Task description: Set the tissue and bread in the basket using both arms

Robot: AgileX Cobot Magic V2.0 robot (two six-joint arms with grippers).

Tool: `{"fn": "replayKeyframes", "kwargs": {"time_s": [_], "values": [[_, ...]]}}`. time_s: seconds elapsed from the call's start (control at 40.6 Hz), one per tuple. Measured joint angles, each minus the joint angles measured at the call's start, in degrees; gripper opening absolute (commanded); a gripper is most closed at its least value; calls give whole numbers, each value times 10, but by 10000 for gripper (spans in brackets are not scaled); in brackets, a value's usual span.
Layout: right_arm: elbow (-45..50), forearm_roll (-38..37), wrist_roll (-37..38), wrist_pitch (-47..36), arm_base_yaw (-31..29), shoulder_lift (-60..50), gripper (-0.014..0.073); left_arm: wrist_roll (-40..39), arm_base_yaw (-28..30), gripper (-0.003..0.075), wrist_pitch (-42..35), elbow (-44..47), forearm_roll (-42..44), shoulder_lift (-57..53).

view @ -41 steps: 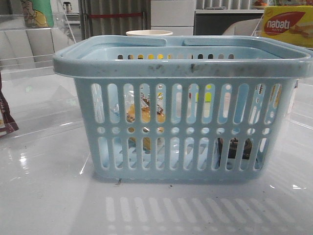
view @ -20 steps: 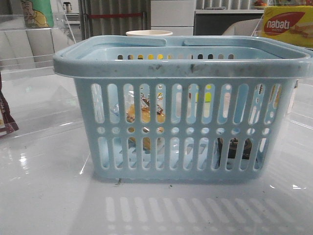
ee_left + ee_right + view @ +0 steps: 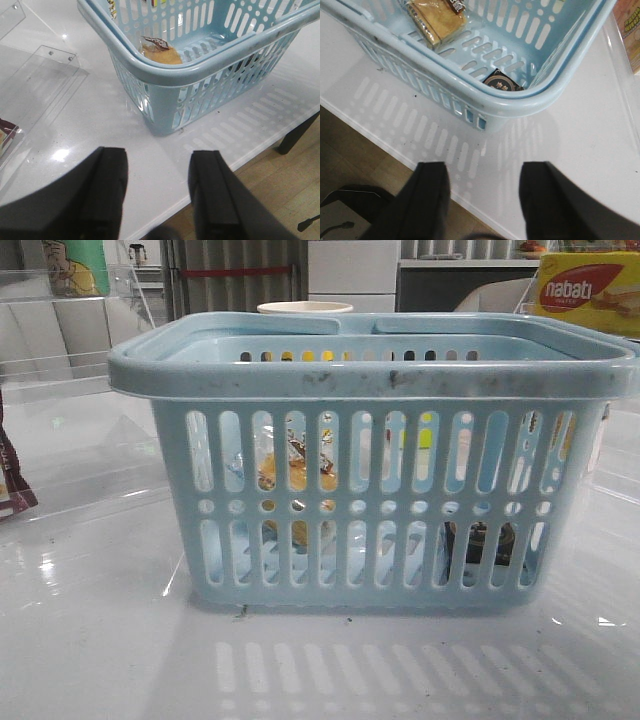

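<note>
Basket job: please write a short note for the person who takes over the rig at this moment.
Left gripper: open, empty, above the table edge, outside the basket.
Right gripper: open, empty, also outside the basket.
Bread: lies inside the basket on its floor.
Tissue: lies inside the basket, in a corner.
Done: both things are in the basket.
Left: nothing visible, only park the arms.

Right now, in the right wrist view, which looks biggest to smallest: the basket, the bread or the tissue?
1. Basket, by far the largest.
2. Bread, partly cut off by the picture's edge.
3. Tissue, smallest, though the rim hides part of it.
</note>
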Motion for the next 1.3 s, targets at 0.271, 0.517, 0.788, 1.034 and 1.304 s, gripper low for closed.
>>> {"fn": "replayKeyframes", "kwargs": {"time_s": [0.271,0.517,0.788,1.034,1.304], "values": [[0,0,0,0,0,0,69,0,0,93,-1,0,1,0],[0,0,-1,5,0,0,53,0,0,92,-1,0,1,0],[0,0,-1,14,0,0,53,0,0,92,-1,0,1,0],[0,0,-1,15,0,0,53,0,0,92,-1,0,1,0],[0,0,-1,15,0,0,53,4,59,93,-10,11,9,-52]]}}
